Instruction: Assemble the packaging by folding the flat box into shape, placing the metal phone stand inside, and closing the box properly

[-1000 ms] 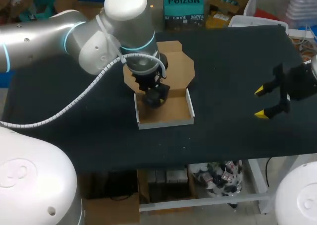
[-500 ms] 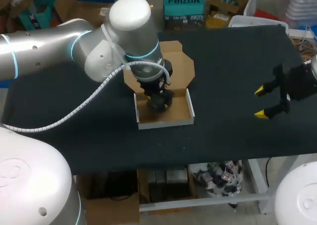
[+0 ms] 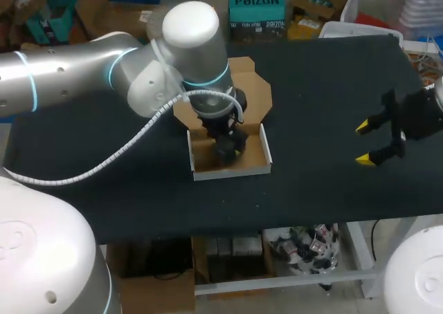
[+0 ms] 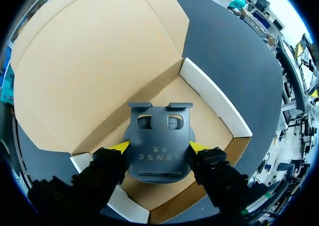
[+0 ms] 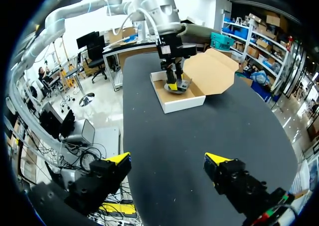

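Observation:
The cardboard box (image 3: 257, 163) lies on the black table as an open tray with white walls, its brown lid (image 3: 252, 93) folded back flat behind it. My left gripper (image 3: 227, 145) hangs over the tray, shut on the dark grey metal phone stand (image 4: 158, 151). Both yellow fingertips (image 4: 119, 146) press the stand's sides. The stand is inside the tray's outline (image 4: 214, 104); whether it touches the floor I cannot tell. My right gripper (image 3: 367, 143) stands open and empty far to the right. In its own view this gripper (image 5: 169, 160) faces the box (image 5: 182, 100) across bare table.
The black table (image 3: 318, 86) spreads wide between the box and the right gripper. My left arm (image 3: 104, 72) crosses the table's left half, its white cable (image 3: 104, 162) hanging beside it. The table's front edge runs just below the tray.
My left gripper has carried the stand a little to the right and toward the front, further over the tray. The right arm has not moved.

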